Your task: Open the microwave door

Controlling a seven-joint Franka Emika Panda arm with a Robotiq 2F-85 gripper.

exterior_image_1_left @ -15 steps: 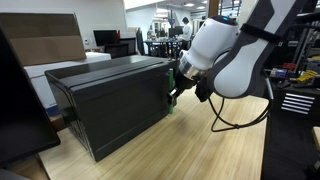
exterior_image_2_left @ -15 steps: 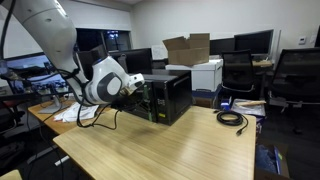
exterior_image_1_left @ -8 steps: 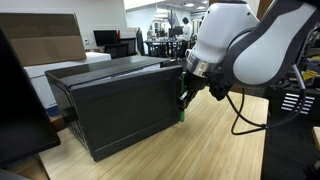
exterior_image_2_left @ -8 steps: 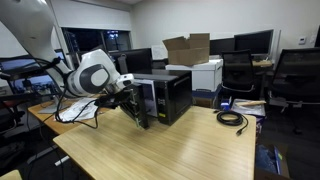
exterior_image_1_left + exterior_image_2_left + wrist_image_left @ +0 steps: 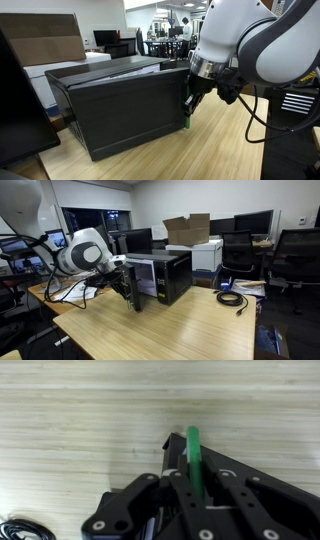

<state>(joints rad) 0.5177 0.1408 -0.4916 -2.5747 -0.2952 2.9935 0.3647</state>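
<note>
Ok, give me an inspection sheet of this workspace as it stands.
Surface: wooden table, pale grain.
Job's things: microwave on the table, door swung partly open.
Clutter: white papers near the arm.
Grippers: gripper closed on the door's green strip.
Cables: black coil lying on the table.
Surroundings: cardboard box, white box, monitors, office chairs.
</note>
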